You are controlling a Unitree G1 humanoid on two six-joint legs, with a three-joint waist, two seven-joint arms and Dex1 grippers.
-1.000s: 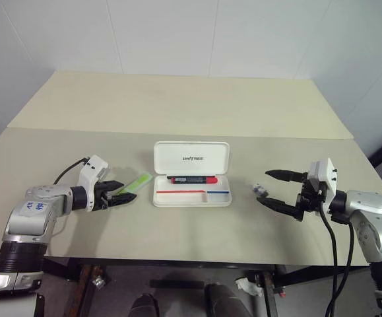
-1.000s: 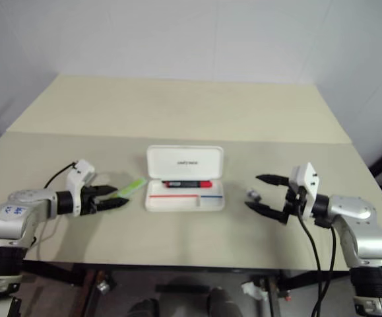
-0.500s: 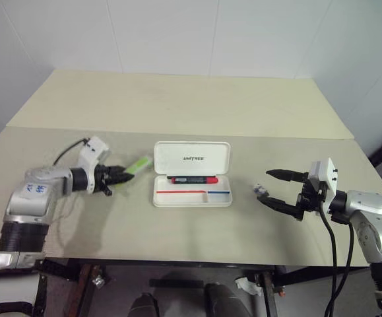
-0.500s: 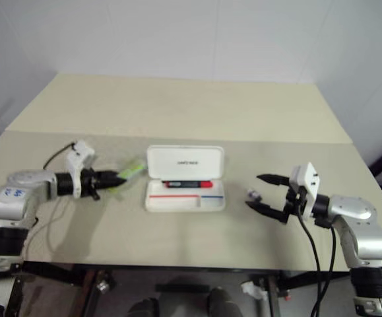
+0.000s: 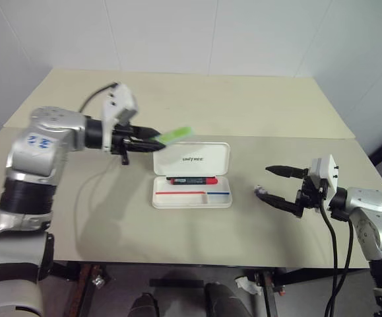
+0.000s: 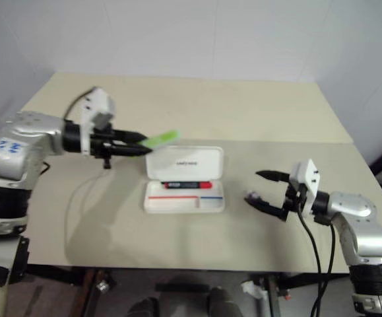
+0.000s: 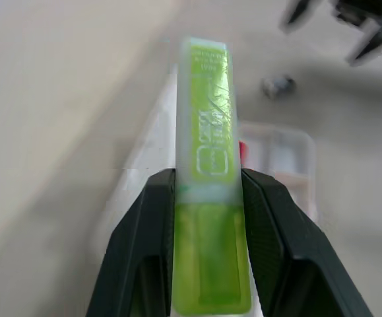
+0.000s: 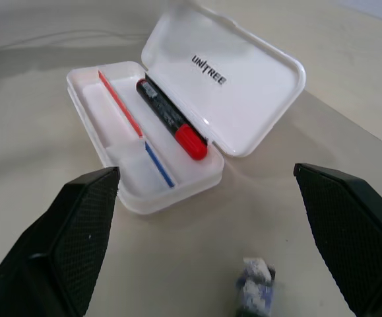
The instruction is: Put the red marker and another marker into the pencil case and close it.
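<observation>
Two fingers of the left pincer (image 7: 207, 264) clamp the green highlighter (image 7: 207, 172) between them.

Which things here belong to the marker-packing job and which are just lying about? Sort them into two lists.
Job:
- red marker, lying in the case
- green highlighter, held by the left claw
- pencil case, open on the table

Lying about:
- small grey-blue scrap near the open right claw

text: "UNITREE" | on: inside of open lid of pencil case (image 8: 227, 82) | colour: dark print
</observation>
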